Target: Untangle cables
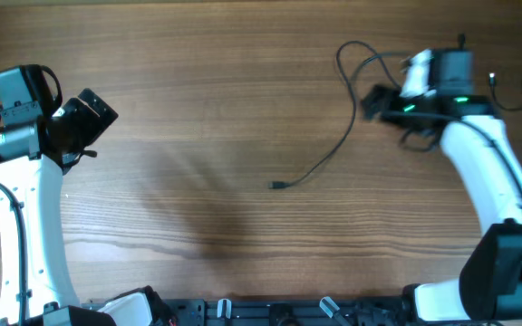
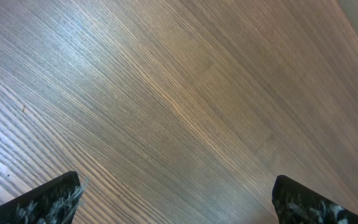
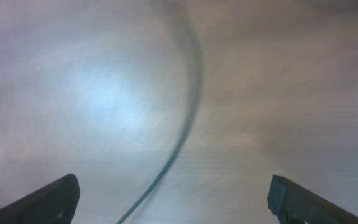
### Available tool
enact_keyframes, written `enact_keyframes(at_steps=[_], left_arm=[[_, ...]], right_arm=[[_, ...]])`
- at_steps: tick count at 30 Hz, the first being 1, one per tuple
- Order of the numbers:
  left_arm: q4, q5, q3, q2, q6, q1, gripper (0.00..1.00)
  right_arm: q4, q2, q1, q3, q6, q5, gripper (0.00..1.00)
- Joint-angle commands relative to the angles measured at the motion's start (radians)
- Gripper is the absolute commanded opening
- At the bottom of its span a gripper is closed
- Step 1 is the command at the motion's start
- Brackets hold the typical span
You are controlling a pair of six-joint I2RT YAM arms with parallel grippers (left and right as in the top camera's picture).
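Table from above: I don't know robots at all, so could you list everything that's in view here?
table: one, brown wood grain, fills the view
loose cable: one, thin, black, loops beside the right arm and trails to a small plug at mid-table
other cables: a few black strands, far right edge; exact number unclear
left arm: one, white with a black head, left side
right arm: one, white with a black head and a green light, right side
left jaws: one pair, black, open over bare wood
right jaws: one pair, black, open, a blurred cable beneath them
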Motion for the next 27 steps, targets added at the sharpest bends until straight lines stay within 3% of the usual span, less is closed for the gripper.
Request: enact_keyframes(at_steps=[1,6,11,15,16,18,19,24,27], left_arm=[[-0.001,0.005,0.007,-0.009,0.005,0.004,1.00],[-0.001,0.005,0.007,-0.009,0.005,0.004,1.00],[-0.001,0.005,0.007,-0.009,0.005,0.004,1.00],[-0.001,0.005,0.007,-0.009,0.005,0.004,1.00],[-0.001,0.005,0.007,-0.009,0.005,0.004,1.00],[-0.001,0.005,0.007,-0.009,0.005,0.004,1.00],[-0.001,0.005,0.007,-0.009,0.005,0.004,1.00],[-0.001,0.005,0.007,-0.009,0.005,0.004,1.00],[-0.001,0.005,0.007,-0.009,0.005,0.004,1.00]], right_arm=[[-0.020,0.013,0.190,-0.066,0.222,0.087,0.99],[0.001,0.014,0.430,-0.165,0.463,0.443,0.79],[0.160,0.036,0.493,-0.271,0.464,0.479,0.68],[0.193,0.139,0.493,-0.281,0.463,0.479,0.50],[0.199,0.163,0.493,-0.281,0.461,0.479,0.42],[0.200,0.175,0.493,-0.281,0.425,0.478,0.11],[0.198,0.173,0.492,-0.277,0.390,0.475,0.04],[0.080,0.044,0.446,-0.127,0.245,0.513,0.04],[0.090,-0.079,0.348,-0.039,0.113,0.640,0.04]])
